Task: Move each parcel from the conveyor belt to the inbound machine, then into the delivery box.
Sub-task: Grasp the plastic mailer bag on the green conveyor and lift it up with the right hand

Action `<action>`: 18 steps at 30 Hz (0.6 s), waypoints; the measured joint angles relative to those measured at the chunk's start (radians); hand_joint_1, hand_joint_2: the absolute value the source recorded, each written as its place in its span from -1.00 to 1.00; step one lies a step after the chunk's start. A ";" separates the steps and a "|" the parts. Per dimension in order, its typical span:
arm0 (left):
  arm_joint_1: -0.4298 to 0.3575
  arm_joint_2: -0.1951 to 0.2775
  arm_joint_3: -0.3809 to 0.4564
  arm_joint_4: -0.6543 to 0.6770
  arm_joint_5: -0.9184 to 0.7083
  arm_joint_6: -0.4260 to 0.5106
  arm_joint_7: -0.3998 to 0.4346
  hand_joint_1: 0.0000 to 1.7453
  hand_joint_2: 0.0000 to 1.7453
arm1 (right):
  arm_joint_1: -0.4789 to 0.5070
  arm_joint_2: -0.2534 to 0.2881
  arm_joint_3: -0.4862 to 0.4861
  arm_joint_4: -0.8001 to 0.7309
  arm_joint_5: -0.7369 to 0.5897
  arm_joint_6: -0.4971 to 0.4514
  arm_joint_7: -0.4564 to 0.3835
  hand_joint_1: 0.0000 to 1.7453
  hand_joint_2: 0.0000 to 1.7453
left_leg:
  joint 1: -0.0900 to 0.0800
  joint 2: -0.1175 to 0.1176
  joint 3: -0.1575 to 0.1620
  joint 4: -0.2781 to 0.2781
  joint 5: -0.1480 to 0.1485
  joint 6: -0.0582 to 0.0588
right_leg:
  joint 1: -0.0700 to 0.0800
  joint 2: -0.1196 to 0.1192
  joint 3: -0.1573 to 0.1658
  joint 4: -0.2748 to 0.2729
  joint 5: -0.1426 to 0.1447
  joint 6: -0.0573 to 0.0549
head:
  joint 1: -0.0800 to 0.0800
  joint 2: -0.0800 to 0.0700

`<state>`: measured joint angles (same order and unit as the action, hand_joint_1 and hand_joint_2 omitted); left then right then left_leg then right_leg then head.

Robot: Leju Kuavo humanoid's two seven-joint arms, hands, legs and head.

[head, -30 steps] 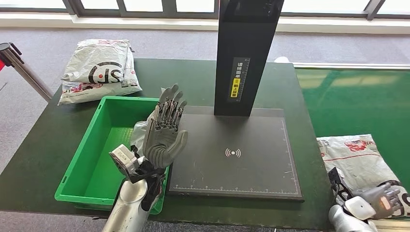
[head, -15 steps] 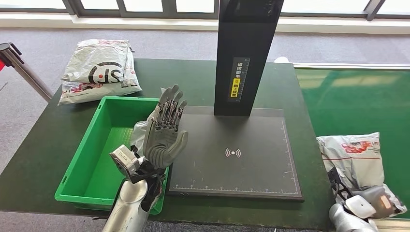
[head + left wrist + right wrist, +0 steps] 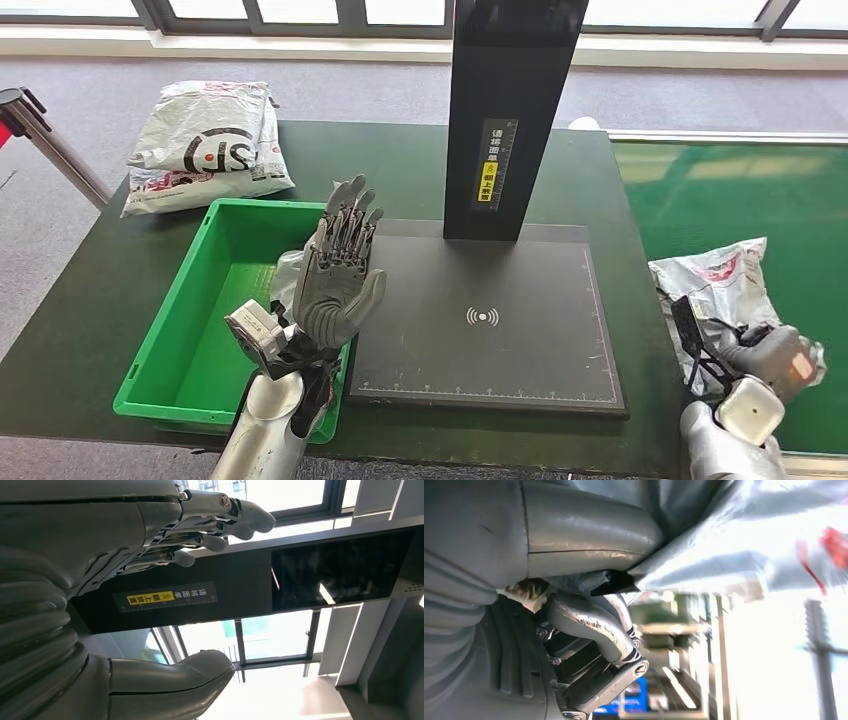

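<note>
Fingers [image 3: 752,338] of the right hand [image 3: 770,355] clutch a grey parcel [image 3: 715,295] lifted off the conveyor belt [image 3: 730,200]; left hand [image 3: 338,275] spread, unladen; inbound machine [image 3: 500,300] and green delivery box [image 3: 200,330] ahead.

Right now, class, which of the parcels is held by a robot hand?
The parcel over the conveyor belt, gripped by the right hand; the other parcel lies untouched.

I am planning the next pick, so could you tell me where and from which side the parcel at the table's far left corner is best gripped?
The far parcel lies flat, partly overhanging the table corner. Probably best taken at its near edge, just beyond the green bin, coming from the robot's side with the open left hand. That soft, thin edge faces the hand and looks pinchable.
</note>
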<state>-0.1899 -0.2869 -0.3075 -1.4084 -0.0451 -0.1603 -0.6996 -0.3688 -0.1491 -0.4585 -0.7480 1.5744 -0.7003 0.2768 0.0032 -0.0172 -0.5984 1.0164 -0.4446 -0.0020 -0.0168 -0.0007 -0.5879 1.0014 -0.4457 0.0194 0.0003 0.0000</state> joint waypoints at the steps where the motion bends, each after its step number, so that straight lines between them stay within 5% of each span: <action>1: 0.000 0.000 0.000 0.000 0.001 0.001 0.000 -1.00 1.00 | 0.016 0.021 -0.002 -0.088 0.000 -0.001 -0.044 1.00 1.00 | 0.000 0.000 0.000 0.000 0.000 0.000 | 0.000 0.000 0.000 0.000 0.000 0.000 | 0.000 0.000; 6: 0.000 0.000 0.000 0.001 0.004 0.001 0.000 -1.00 1.00 | 0.055 0.132 -0.040 -0.480 -0.021 -0.005 -0.273 1.00 1.00 | 0.000 0.000 0.000 0.000 0.000 0.000 | 0.000 0.000 -0.002 0.000 -0.001 -0.001 | 0.000 0.000; 13: 0.000 0.000 0.000 0.001 0.005 0.001 0.000 -1.00 1.00 | 0.066 0.207 -0.089 -0.702 -0.051 -0.005 -0.365 1.00 1.00 | 0.000 0.000 -0.001 0.000 0.000 0.000 | -0.001 0.000 -0.002 0.000 -0.001 0.000 | 0.000 0.000; 18: -0.001 0.000 0.000 0.001 0.013 0.003 0.000 -1.00 1.00 | -0.015 0.325 -0.267 -0.781 -0.228 -0.005 -0.909 1.00 1.00 | 0.000 0.001 0.000 0.000 0.000 0.000 | 0.000 0.002 -0.002 0.000 0.000 0.000 | 0.000 0.000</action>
<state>-0.1906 -0.2869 -0.3071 -1.4071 -0.0323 -0.1570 -0.6994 -0.3838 0.1758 -0.7254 -1.5288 1.3469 -0.7054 -0.6320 0.0035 -0.0157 -0.5988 1.0164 -0.4444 -0.0023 -0.0166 0.0008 -0.5896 1.0015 -0.4460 0.0192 -0.0002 0.0000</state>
